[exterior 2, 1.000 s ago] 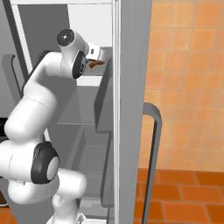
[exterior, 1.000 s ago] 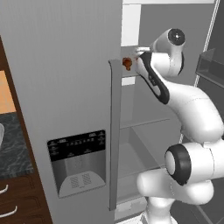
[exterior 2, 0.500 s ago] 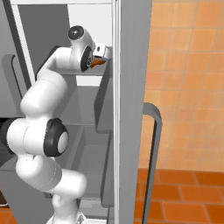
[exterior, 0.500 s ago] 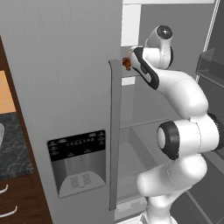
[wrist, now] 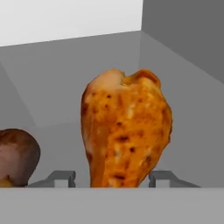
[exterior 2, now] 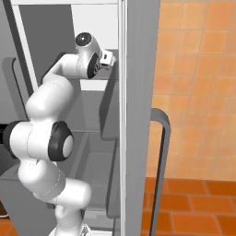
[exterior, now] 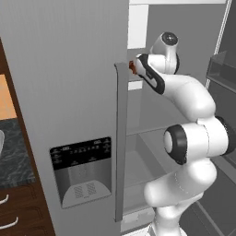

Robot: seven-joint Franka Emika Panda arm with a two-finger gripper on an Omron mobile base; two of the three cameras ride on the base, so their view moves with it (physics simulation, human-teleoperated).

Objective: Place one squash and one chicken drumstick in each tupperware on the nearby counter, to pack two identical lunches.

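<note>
In the hand view a glossy orange-brown chicken drumstick [wrist: 127,131] lies on a grey fridge shelf, right between my gripper's [wrist: 111,178] two fingertips. The right fingertip [wrist: 161,177] meets its side; a thin gap shows at the left one. The jaws stand open, narrowed around it. A darker brown rounded lump [wrist: 15,155] lies to its left; I cannot tell what it is. From the left base view my gripper [exterior: 134,67] reaches onto the upper shelf behind the fridge door edge. A strip of speckled counter [exterior: 11,152] shows at far left. The squash and tupperware are out of view.
The closed grey fridge door [exterior: 69,92] with its long handle [exterior: 120,138] and dispenser panel [exterior: 83,170] stands left of the arm. The open door [exterior 2: 138,115] and orange tiled wall [exterior 2: 198,92] lie to the right. Lower shelves [exterior: 138,161] sit below the hand.
The arm has stretched further onto the upper shelf and its elbow has swung up. The jaws have narrowed from wide open to close around the drumstick.
</note>
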